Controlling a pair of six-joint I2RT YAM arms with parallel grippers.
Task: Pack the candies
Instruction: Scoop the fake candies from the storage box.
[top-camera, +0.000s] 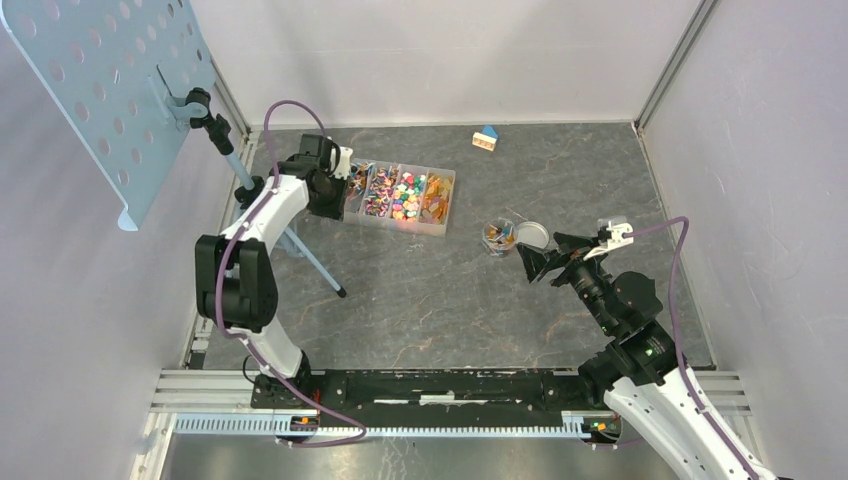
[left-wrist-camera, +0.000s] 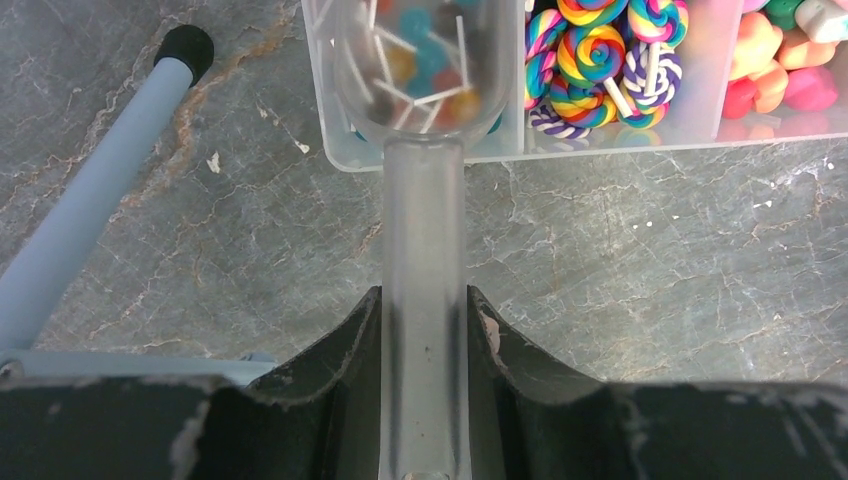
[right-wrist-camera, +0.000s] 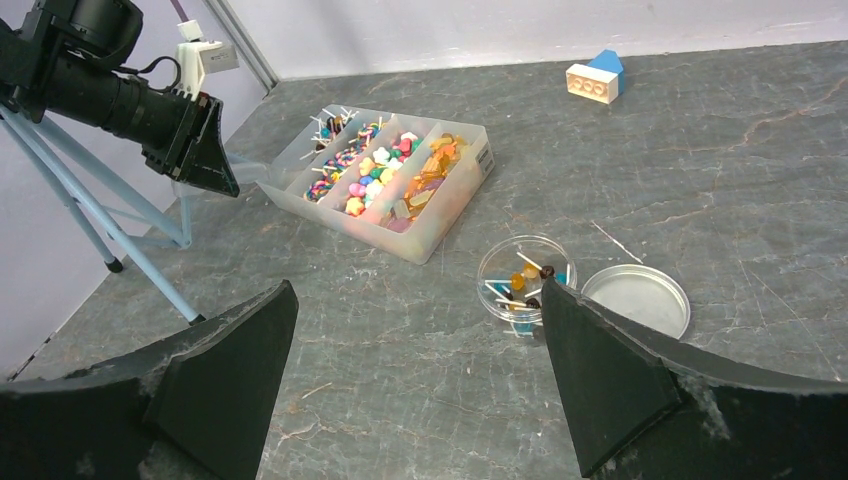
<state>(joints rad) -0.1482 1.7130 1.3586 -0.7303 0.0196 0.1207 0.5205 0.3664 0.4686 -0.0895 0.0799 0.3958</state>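
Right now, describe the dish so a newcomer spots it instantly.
Start at the divided tray mid-table. Just right of it sit two small rounds. The dish is the clear one holding a few candies; the other is an empty lid.

A dark grey, marble-veined table (top-camera: 450, 300) fills the middle of the frame. Plain pale lilac walls (top-camera: 430, 50) enclose it at the left, top and right. Aluminium posts (top-camera: 678, 62) run up the far corners, and an aluminium rail (top-camera: 450, 427) crosses the lower edge. At upper left a light blue perforated panel (top-camera: 100, 90) tilts on a blue tripod (left-wrist-camera: 95, 190). The light is soft and even.
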